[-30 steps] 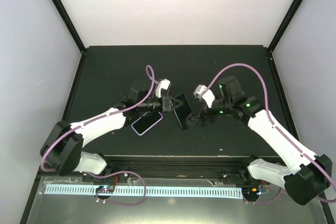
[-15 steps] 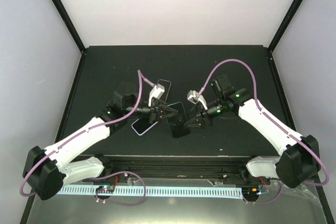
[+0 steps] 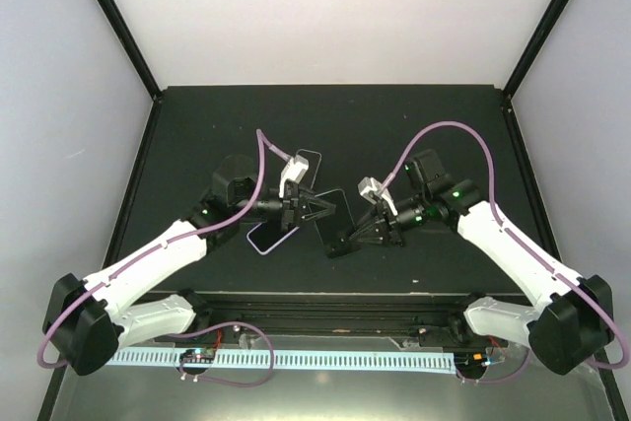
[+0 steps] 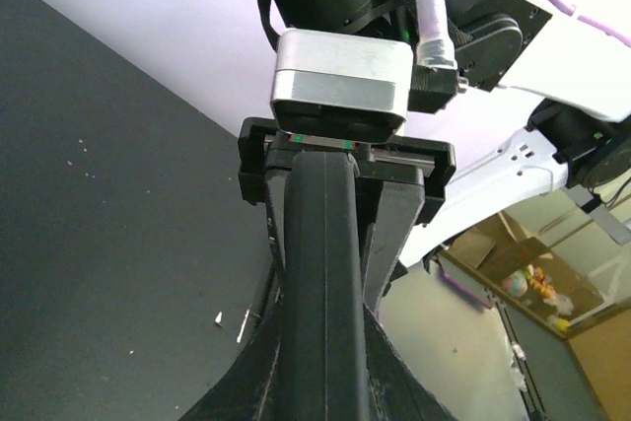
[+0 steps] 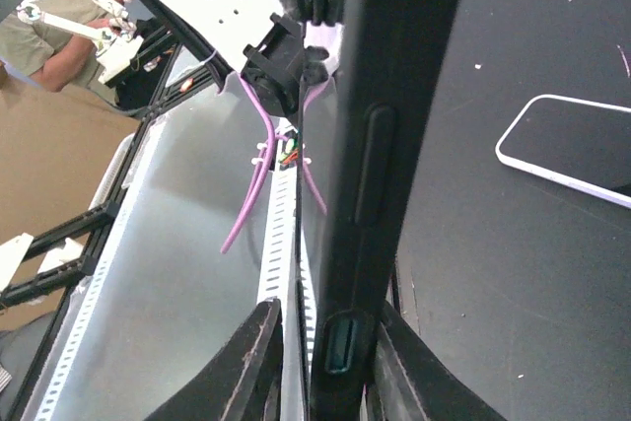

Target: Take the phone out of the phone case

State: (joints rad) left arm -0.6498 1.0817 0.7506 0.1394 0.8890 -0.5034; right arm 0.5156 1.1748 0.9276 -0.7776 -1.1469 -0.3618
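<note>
The black phone case [image 3: 335, 224] hangs tilted above the table between the two arms; I cannot tell the phone apart from the case. My left gripper [image 3: 317, 209] is shut on its upper end, and in the left wrist view the case's edge [image 4: 325, 263] runs straight out from that gripper [image 4: 325, 342]. My right gripper [image 3: 353, 236] straddles the lower end. In the right wrist view the case [image 5: 385, 145] stands between the right gripper's [image 5: 330, 342] jaws, against the right finger [image 5: 409, 367], with a gap to the left finger [image 5: 251, 362].
A lilac-rimmed phone [image 3: 272, 237] lies flat on the black table just left of the held case, also seen as the lilac-rimmed phone [image 5: 577, 140]. Another phone [image 3: 308, 161] lies behind the left wrist. A white slotted strip [image 3: 296, 359] runs along the near edge below the table.
The left arm swung the case slightly toward the near left, then held still. The right gripper came onto the case's lower end and its jaws narrowed around it.
</note>
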